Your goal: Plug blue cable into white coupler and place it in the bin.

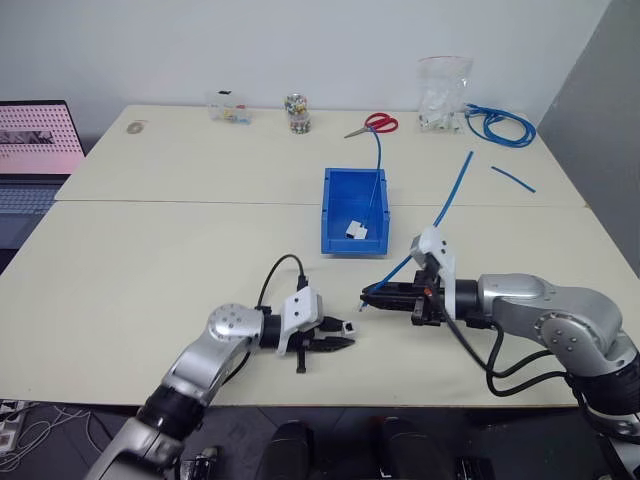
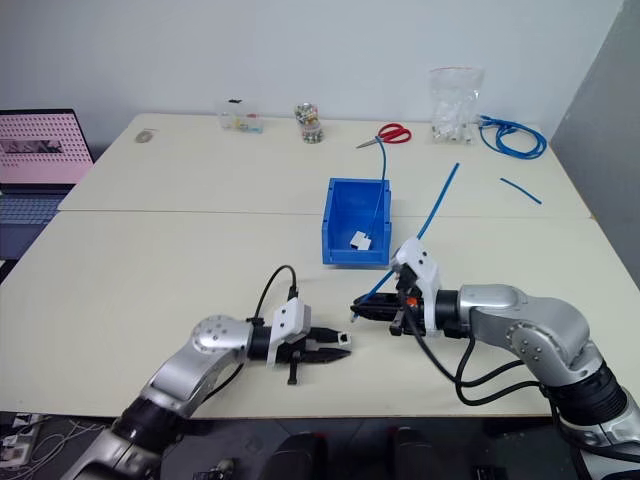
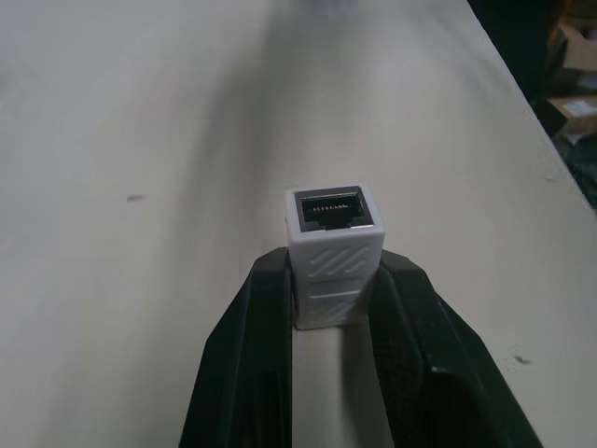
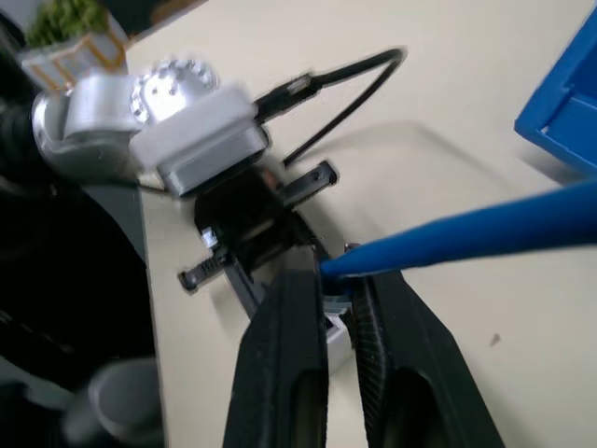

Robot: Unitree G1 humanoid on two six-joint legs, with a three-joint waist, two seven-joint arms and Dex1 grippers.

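Note:
My left gripper [image 1: 343, 343] lies low over the table's near edge, shut on the white coupler [image 3: 334, 245], whose dark socket faces away from the wrist. Just to its right and a little farther back, my right gripper [image 1: 372, 293] points left toward it, shut on the blue cable [image 1: 452, 192] near its clear plug [image 4: 338, 304]. The cable rises from the fingers and trails back to the right over the table. The two grippers are a short gap apart, and plug and socket are not touching. The bin [image 1: 352, 243] stands behind them at mid-table.
Inside the bin lie another white coupler [image 1: 355, 228] and a thin blue cable [image 1: 378, 170]. Along the far edge are red scissors [image 1: 378, 123], a clear bag [image 1: 443, 95], a coiled blue cable [image 1: 500, 126], a short blue offcut [image 1: 512, 179] and a jar [image 1: 297, 112]. A laptop [image 1: 35, 150] is at left.

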